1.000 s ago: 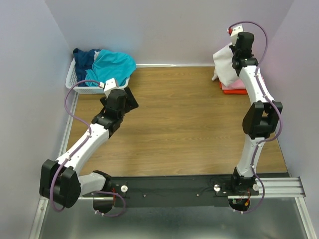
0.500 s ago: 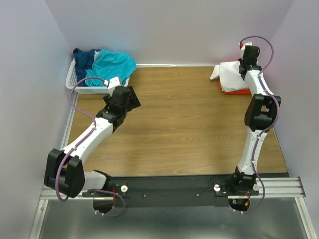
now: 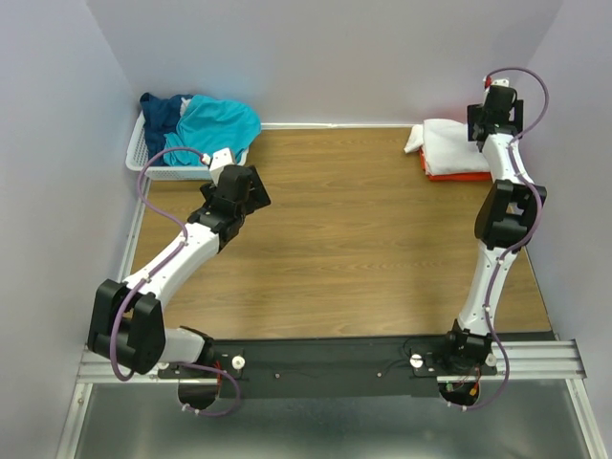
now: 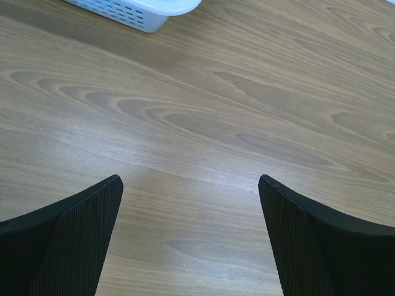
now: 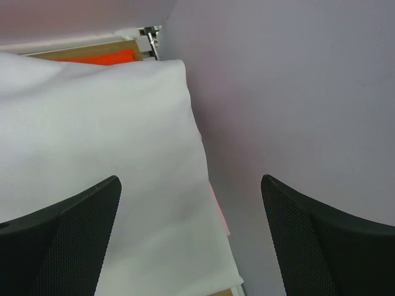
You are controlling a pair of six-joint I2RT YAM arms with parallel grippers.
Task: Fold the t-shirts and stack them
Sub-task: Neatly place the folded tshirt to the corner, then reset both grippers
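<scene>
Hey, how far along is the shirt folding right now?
Done: a folded white shirt lies on the orange shirt in the far right corner.
In hand: nothing. The right gripper is open above the white shirt's edge, and the left gripper is open over the table.
Left: the teal shirt and navy shirt lie heaped, unfolded, in the basket.
</scene>
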